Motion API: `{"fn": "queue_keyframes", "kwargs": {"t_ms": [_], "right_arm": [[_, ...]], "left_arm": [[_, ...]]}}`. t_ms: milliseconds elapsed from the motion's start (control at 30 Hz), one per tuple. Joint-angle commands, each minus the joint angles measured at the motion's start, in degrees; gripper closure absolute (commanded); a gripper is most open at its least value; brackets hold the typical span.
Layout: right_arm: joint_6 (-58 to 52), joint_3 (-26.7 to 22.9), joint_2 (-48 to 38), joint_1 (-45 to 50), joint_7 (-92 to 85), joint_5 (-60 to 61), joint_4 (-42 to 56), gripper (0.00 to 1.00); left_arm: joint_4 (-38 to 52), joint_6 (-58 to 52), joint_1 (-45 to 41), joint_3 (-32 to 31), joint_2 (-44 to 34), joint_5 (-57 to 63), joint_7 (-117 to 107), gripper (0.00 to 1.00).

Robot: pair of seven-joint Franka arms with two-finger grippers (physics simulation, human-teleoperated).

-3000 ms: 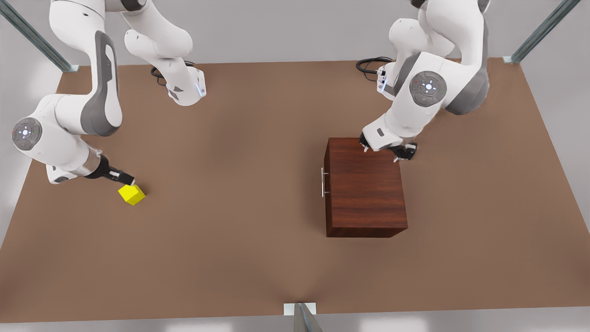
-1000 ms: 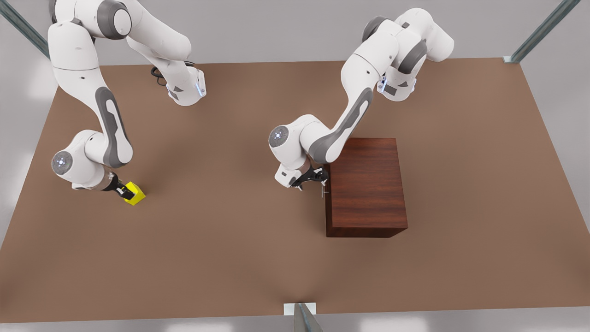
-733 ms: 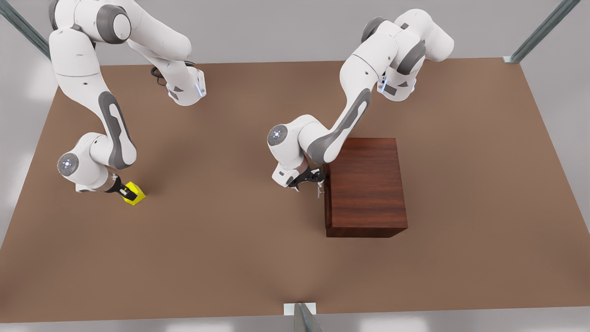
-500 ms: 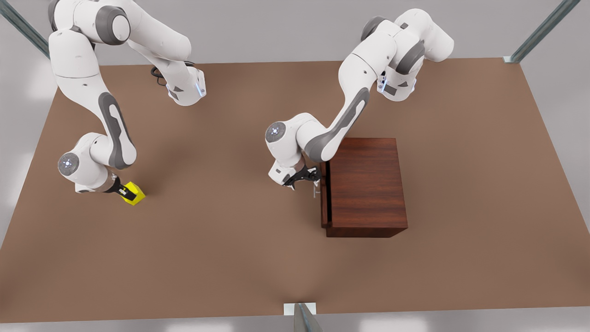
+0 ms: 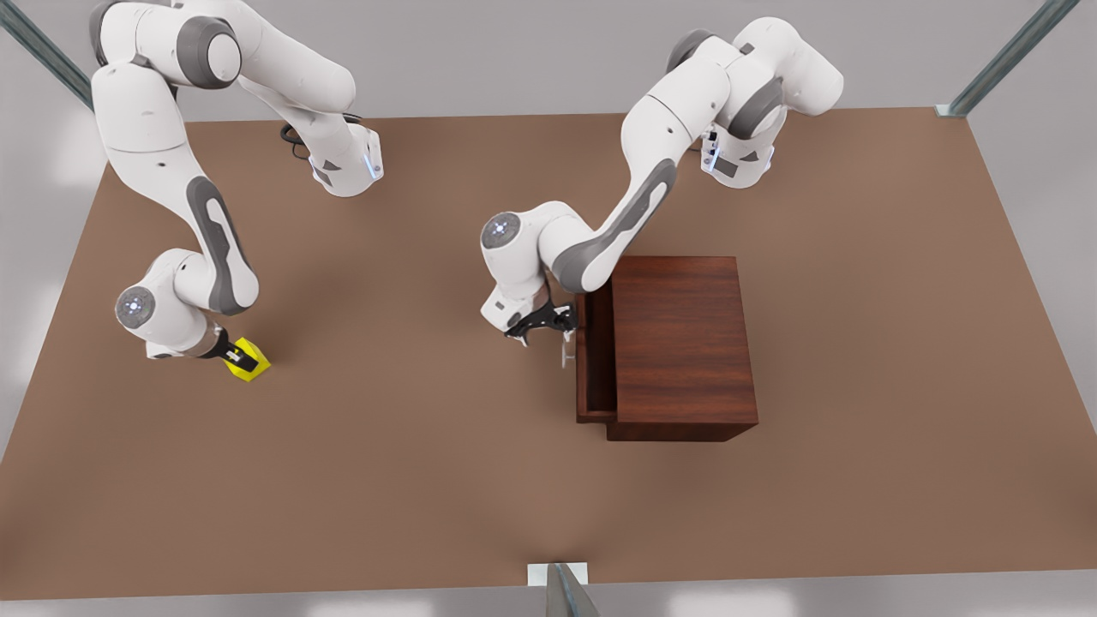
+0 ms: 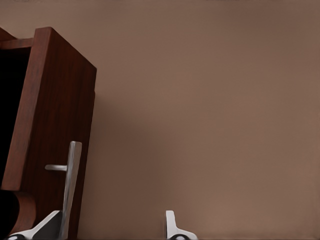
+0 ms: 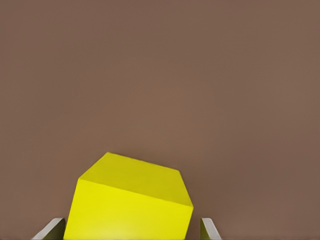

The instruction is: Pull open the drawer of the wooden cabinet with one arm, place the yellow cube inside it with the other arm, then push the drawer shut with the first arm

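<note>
The wooden cabinet (image 5: 684, 343) sits on the brown table (image 5: 428, 480) just beyond the left gripper (image 5: 548, 330), with the drawer (image 5: 594, 360) drawn partway out toward that gripper; no brand, label or writing can be read on anything. The left gripper is at the drawer's silver handle (image 6: 69, 185), its fingers (image 6: 172, 227) spread wide with the bar beside one of them, and whether it grips the bar cannot be told. Well apart from the cabinet, the right gripper (image 5: 233, 356) is down at the table with the yellow cube (image 7: 130, 205) between its fingertips (image 7: 209, 229), which stand slightly off the cube's sides.
</note>
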Motion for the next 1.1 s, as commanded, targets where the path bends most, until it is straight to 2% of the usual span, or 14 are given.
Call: {"fn": "queue_keyframes", "kwargs": {"t_ms": [0,433,667,700,767,867,1067], "right_arm": [[1.5,-0.1,0.3,0.0,0.9,0.1,-0.1,0.0],[3.6,0.0,2.3,-0.1,2.6,0.1,0.3,0.0],[3.6,0.0,2.3,-0.2,2.2,0.1,0.4,0.13],[3.6,-0.1,2.3,-0.2,2.7,0.1,0.4,0.21],[3.6,-0.1,2.3,-0.2,2.8,0.1,0.4,0.25],[2.4,-0.1,0.9,-0.4,2.9,0.2,0.4,0.26],[-7.7,0.8,-3.5,0.4,7.4,0.5,4.6,0.27]], "left_arm": [[0.7,0.6,-0.2,-0.1,0.1,0.0,-0.8,0.0],[1.8,0.2,-1.0,-0.1,1.0,0.1,-0.7,0.0],[3.9,-0.5,-1.8,-0.1,1.9,0.1,-0.8,0.0],[3.9,-0.5,-1.9,-0.1,1.9,0.1,-0.9,0.0],[4.0,-0.5,-2.3,0.0,1.9,0.1,-1.1,0.0],[5.4,-0.4,-2.8,0.0,3.1,0.1,-1.5,0.0],[6.2,-0.7,-4.1,0.1,3.6,0.1,-3.2,0.0]]}}
